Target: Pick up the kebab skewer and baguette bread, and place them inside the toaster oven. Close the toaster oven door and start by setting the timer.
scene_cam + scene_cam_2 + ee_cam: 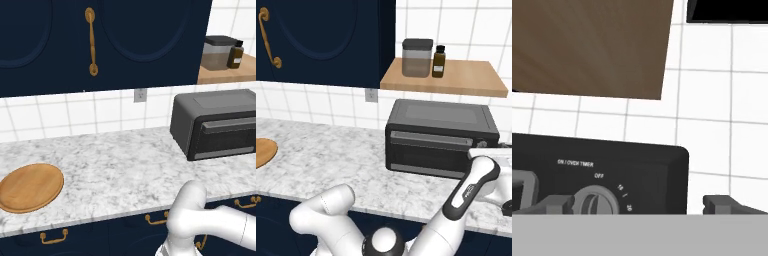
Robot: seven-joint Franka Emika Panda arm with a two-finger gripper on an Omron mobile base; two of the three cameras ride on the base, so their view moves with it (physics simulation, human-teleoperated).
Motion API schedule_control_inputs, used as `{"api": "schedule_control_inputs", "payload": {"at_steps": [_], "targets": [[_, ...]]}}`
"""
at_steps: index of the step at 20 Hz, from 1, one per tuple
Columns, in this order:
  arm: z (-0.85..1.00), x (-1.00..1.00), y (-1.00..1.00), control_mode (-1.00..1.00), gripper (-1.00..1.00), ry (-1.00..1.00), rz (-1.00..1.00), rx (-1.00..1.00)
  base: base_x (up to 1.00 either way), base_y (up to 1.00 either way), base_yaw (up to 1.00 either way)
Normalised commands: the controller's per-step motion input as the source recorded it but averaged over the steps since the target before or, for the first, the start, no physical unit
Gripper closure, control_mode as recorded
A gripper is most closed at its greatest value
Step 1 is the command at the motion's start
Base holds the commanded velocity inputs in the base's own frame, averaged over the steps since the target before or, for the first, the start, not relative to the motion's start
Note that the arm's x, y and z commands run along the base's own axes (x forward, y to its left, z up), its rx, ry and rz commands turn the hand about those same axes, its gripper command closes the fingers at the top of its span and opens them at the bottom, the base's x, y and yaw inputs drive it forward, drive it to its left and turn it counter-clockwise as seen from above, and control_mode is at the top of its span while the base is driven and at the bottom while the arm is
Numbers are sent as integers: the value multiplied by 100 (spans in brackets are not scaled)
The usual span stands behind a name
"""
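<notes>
Sitting at three o'clock on the grey-veined marble counter (pixel 125 165): wide dark grey boxy toaster oven (pixel 441 137), door shut. Probably heavy and rigid. At six o'clock in the hand view, small round grey timer dial (pixel 596 202), likely stiff, best pinched across its raised central rib. Spread wide and empty, two-finger gripper (pixel 642 205), left fingertip just beside the dial.

Evenly and brightly lit throughout, flat rendered look, no glare. Only soft, faint shadow under the toaster oven (pixel 220 125) and wooden shelf (pixel 456 77). Slightly blurred, coarse edges everywhere.
</notes>
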Motion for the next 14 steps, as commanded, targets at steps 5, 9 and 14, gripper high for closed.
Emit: {"api": "schedule_control_inputs", "payload": {"at_steps": [5,9,14], "targets": [[-1,18,-26,-100,-100,0,-10,-1,0,0,0],[-12,29,-33,-100,-100,0,-9,0,0,0,0],[-19,12,-8,-100,100,0,-12,0,0,0,0]]}}
